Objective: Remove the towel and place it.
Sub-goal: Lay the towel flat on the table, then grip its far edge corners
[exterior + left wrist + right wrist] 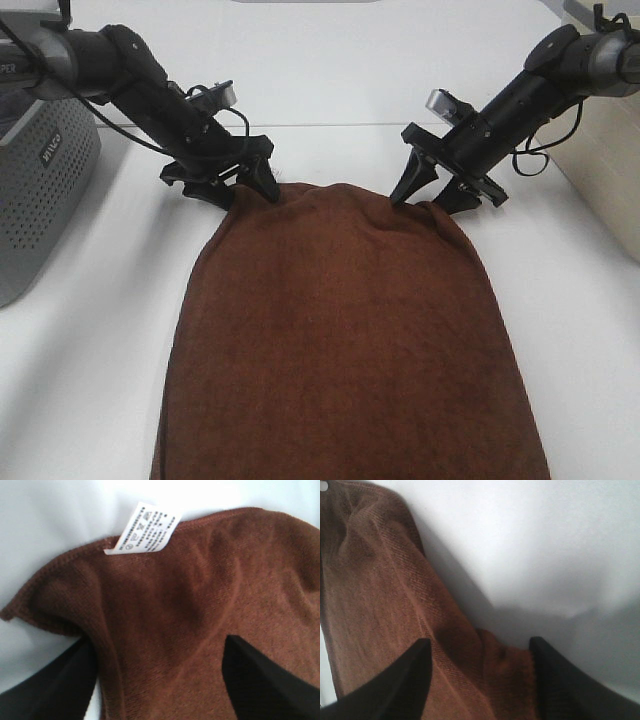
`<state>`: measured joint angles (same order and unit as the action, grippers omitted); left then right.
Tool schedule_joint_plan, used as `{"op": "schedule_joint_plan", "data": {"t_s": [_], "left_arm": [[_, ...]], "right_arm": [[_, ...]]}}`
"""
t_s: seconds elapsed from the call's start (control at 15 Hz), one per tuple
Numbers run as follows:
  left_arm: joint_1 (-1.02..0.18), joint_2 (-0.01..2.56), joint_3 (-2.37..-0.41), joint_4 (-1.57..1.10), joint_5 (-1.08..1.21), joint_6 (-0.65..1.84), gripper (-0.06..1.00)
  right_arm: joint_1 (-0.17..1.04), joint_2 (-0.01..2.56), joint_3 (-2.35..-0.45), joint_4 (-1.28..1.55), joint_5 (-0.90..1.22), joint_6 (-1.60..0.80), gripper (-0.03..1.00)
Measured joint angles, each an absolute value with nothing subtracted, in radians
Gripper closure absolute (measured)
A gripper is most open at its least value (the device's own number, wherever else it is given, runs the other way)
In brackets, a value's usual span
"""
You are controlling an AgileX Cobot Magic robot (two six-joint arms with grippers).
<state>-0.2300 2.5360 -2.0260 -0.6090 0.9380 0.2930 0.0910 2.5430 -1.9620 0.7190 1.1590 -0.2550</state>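
Saw the towel (340, 340) as thick brown cloth, matt, with a fine, slightly rough pile and a stitched hem. Noted its tag (145, 529) as thin and white, smooth, printed; cloth or paper, could not tell. Found the fingers (260, 680) of the left gripper (160, 639) black and matt, like plastic. Saw the table (330, 80) white, smooth, faintly shiny.

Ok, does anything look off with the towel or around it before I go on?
Nothing is spilled or damaged. The brown towel does not lie square, though. Its far edge is bunched into a rounded hump between the left gripper and the right gripper, and its white care tag shows at the left corner.
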Motion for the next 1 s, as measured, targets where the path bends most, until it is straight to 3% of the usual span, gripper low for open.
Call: {"op": "schedule_joint_plan", "data": {"t_s": [0.27, 0.47, 0.53, 0.73, 1.0], "left_arm": [[-0.23, 2.554, -2.059, -0.546, 0.942, 0.292, 0.71], [-0.23, 2.558, -2.068, -0.524, 0.949, 0.293, 0.94], [-0.23, 2.559, -2.069, -0.524, 0.953, 0.293, 0.94], [-0.23, 2.56, -2.07, -0.524, 0.96, 0.293, 0.94], [-0.232, 2.562, -2.095, -0.516, 0.946, 0.303, 0.94]], "right_arm": [[0.087, 2.55, -1.961, 0.692, 1.142, -0.253, 0.71], [0.087, 2.55, -1.959, 0.69, 1.138, -0.265, 0.78], [0.087, 2.55, -1.959, 0.69, 1.138, -0.27, 0.79], [0.087, 2.55, -1.959, 0.688, 1.136, -0.278, 0.93], [0.088, 2.537, -1.953, 0.688, 1.069, -0.305, 0.93]]}}
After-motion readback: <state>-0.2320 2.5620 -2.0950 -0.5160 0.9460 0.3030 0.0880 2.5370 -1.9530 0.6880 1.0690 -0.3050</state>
